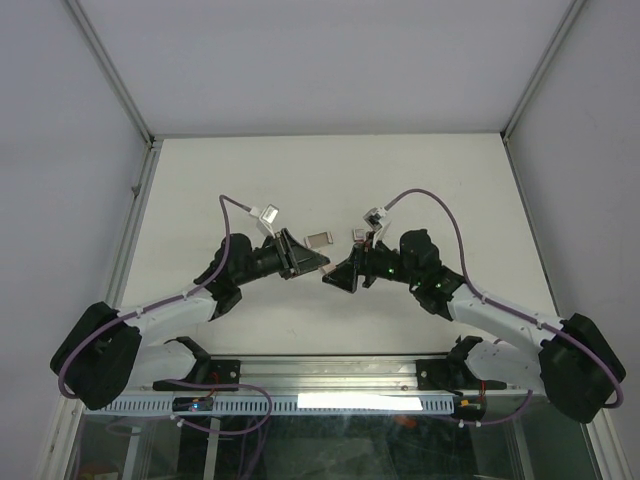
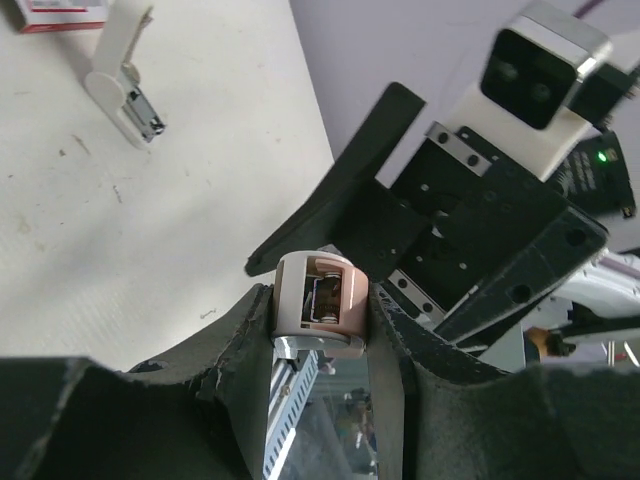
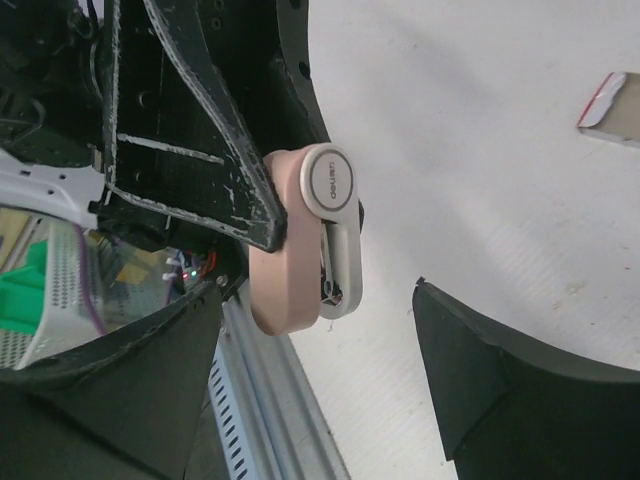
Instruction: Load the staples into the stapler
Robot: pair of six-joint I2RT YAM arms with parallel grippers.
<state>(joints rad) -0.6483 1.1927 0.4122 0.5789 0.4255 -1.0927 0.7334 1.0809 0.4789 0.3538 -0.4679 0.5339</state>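
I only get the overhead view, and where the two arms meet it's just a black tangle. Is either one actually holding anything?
Observer: Yes. The left wrist view shows the left gripper clamped on a small pink stapler.
Operator: Is the other arm gripping it too?
Observer: No. The right gripper is open, with its fingers clear of the stapler on either side.
Operator: Is anything else lying around that I'd miss?
Observer: A small white part with a metal end lies on the table next to a red-and-white box.
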